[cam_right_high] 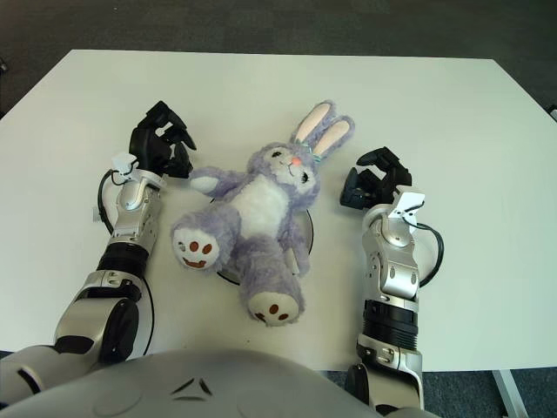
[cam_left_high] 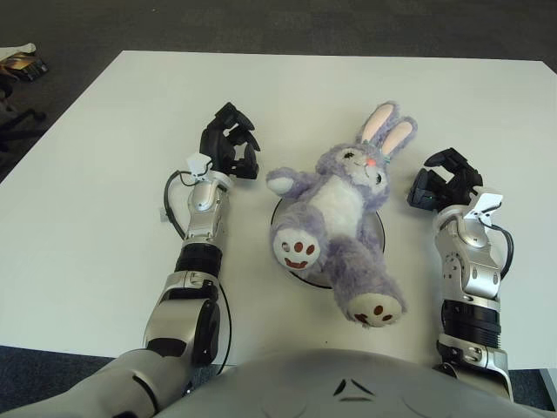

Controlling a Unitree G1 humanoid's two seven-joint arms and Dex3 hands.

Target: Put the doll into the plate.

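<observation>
doll (cam_left_high: 335, 222): on its back over the plate (cam_left_high: 376, 228), between both hands
left hand (cam_left_high: 230, 148): fingers loosely spread, empty, beside doll's arm
right hand (cam_left_high: 446, 183): fingers loosely spread, empty, near doll's head

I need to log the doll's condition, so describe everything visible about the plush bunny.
The plush bunny is a soft, fuzzy lilac-grey toy with a white belly, long ears lined in pink, a pink nose and dark eyes. It lies on its back, head towards the far side of the white table, legs splayed towards the robot, showing white soles with brown paw prints. Its body covers most of the plate, with one leg reaching past the near rim. Neither the left hand nor the right hand touches it.
</observation>
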